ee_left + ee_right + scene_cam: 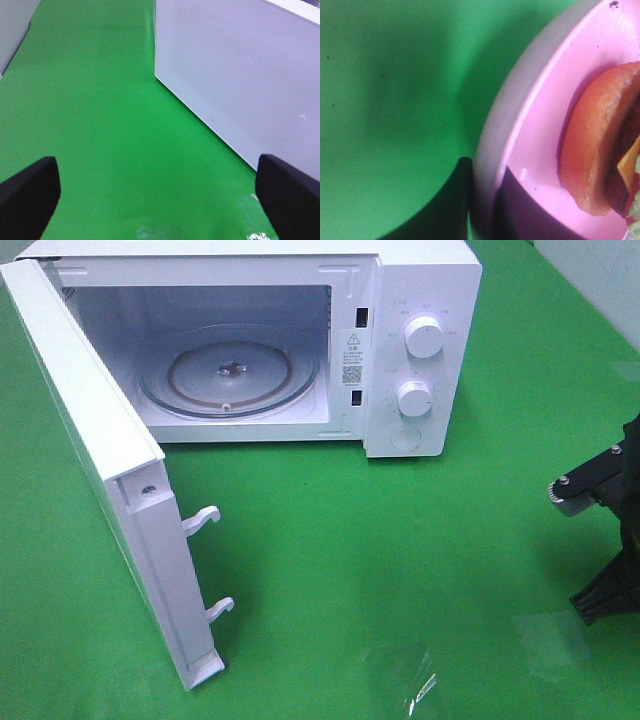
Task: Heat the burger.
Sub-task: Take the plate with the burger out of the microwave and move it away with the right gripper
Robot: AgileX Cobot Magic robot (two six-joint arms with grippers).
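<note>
Left gripper (159, 192): fingers spread wide, holding nothing, low over the green mat (100, 125) just beside the microwave (240, 75). Right gripper: fingers closed on the pink plate's rim; the arm (610, 530) stands to the microwave's control-panel side. The burger (600, 150) rests on the pink plate (540, 165) – microwave door (110, 490) open, turntable (228, 372) bare.

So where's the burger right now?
Only the right wrist view shows the burger, lying on a pink plate on the green table; the high view doesn't show it.
</note>
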